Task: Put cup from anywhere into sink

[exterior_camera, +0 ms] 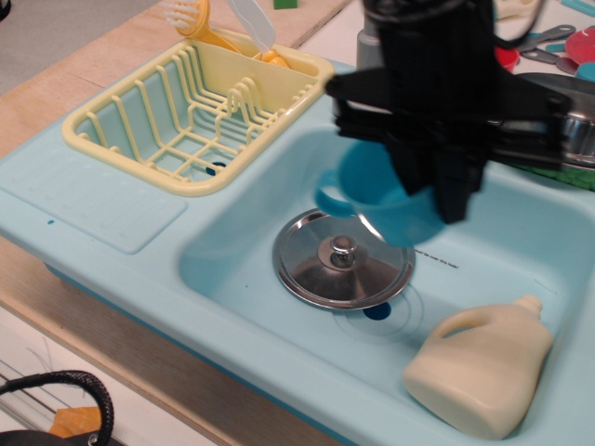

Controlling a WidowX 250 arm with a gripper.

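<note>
Toy kitchen on a lab tabletop: plastic sink [232, 255], dish rack [139, 135].

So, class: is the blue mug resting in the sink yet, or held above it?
Held above it. The blue mug hangs gripped in the tool, over the sink near the metal lid.
</note>
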